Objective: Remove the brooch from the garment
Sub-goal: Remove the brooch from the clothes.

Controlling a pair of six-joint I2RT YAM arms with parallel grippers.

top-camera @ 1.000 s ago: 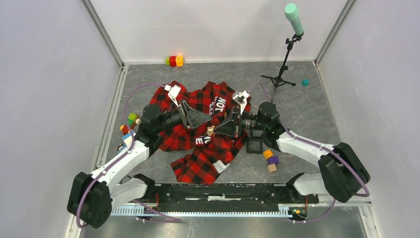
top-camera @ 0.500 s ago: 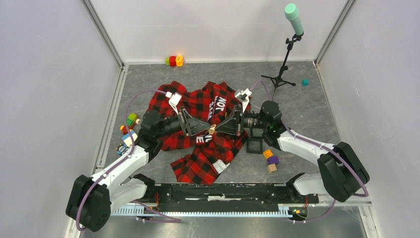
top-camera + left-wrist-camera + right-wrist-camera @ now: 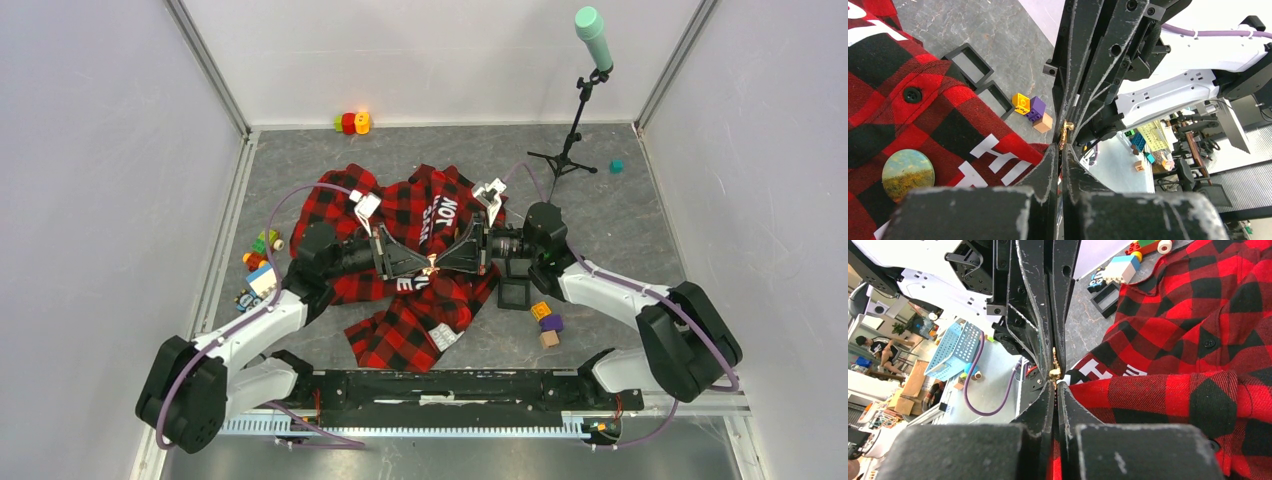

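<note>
While both pairs of jaws are pressed together, I note the state at mid-frame of the overhead view: my left gripper (image 3: 424, 265) and my right gripper (image 3: 441, 262) meet tip to tip over the garment (image 3: 400, 335). Both are fully closed. The brooch (image 3: 1064, 135), a small gold piece, sits exactly where the two sets of tips meet, at the centre of each wrist view. Each gripper appears to nip one end of it, though the contact is too small to be sure.

Done, by my reading: the brooch is found, reached and pinched from both sides.

Not settled: separation. Red-and-black cloth with white lettering shows by my right tips, and I cannot tell whether the pin is clear of the fabric or threaded through it. Nor can I tell whether the brooch is lifted away from the shirt.

Also noted: a round landscape badge (image 3: 908, 172) is fixed to the cloth at lower left of the left wrist view, well apart from my tips and untouched.

Estimate: roughly midway; the carry-off remains.
</note>
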